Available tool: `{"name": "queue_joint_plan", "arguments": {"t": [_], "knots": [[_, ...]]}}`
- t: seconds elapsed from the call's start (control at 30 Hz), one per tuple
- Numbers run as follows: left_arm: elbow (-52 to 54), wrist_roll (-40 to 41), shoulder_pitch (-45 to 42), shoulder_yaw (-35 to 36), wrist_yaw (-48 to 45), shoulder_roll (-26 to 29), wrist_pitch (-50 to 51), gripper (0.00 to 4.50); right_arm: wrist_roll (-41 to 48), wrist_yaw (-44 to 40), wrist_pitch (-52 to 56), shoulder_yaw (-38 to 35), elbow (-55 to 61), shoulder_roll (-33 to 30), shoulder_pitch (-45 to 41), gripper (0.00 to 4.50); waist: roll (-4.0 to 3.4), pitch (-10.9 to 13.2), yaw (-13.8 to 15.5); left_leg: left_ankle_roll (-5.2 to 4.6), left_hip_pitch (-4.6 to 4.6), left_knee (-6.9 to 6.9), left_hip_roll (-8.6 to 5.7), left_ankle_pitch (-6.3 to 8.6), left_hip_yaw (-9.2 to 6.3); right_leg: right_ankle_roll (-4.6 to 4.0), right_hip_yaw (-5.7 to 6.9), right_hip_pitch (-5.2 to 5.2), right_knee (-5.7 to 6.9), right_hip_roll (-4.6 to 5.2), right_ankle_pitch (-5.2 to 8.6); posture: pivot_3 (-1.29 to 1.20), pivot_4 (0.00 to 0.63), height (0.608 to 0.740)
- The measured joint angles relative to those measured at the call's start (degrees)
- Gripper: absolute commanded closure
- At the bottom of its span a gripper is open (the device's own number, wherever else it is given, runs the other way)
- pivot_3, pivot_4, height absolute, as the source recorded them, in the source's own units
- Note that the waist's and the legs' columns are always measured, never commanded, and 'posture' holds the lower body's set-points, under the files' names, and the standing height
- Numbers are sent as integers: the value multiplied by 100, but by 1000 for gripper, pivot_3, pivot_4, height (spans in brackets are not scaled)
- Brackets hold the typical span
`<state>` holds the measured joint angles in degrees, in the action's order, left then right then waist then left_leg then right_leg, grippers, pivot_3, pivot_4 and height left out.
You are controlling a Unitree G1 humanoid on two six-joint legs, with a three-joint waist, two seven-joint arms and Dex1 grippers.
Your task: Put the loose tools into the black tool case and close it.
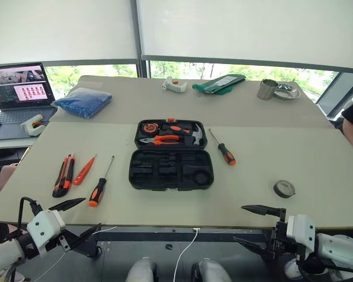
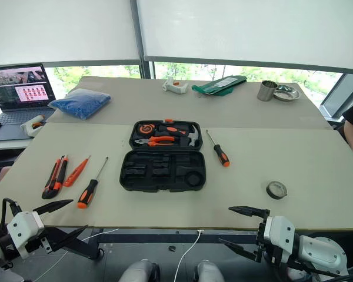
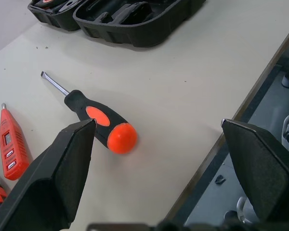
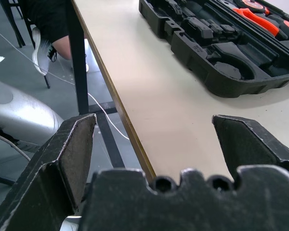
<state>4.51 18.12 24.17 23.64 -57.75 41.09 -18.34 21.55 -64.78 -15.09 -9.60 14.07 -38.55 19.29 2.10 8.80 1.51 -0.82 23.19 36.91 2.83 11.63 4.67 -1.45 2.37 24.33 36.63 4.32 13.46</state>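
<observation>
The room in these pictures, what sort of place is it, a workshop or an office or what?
Probably an office or lab set up for robot trials, not a workshop. Plain tables stand by a wall of windows with roller blinds, a laptop runs at the side, and a tool case lies open with tools laid out.

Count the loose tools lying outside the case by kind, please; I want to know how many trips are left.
Black-and-orange screwdrivers: 2
Slim orange screwdriver: 1
Utility knives: 2
Tape roll: 1
Total: 6
</observation>
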Motion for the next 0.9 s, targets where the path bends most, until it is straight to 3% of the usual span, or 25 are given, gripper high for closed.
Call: {"name": "queue_joint_plan", "arguments": {"t": [0.2,0.37,0.5,0.67,0.9], "knots": [[217,519,30,140,214,-28,896,38,-95,308,-12,39,-149,229,-491,0,6,3,-37,0,0,0,6,0,0,0,1,3,2,0,0,0,150,740],[672,1185,437,944,655,-31,2012,38,391,204,73,155,-26,309,-753,0,5,6,-70,-2,1,-3,5,2,0,1,0,3,0,1,1,0,150,740],[1082,1737,1232,1566,1093,-521,2906,38,915,374,300,220,337,601,-1187,0,12,12,-147,-10,-4,-3,8,14,6,3,0,3,-7,5,0,0,150,740],[891,1818,1679,2122,1838,-727,3870,38,932,364,310,635,766,799,-1340,0,24,17,-70,-5,-5,-3,9,17,3,-1,14,19,-10,4,2,0,150,740],[1335,2314,1125,2297,2072,-290,4795,38,917,441,462,842,896,852,-1414,0,21,20,23,-2,5,-2,9,19,3,-1,13,18,-49,10,2,0,150,740]]}}
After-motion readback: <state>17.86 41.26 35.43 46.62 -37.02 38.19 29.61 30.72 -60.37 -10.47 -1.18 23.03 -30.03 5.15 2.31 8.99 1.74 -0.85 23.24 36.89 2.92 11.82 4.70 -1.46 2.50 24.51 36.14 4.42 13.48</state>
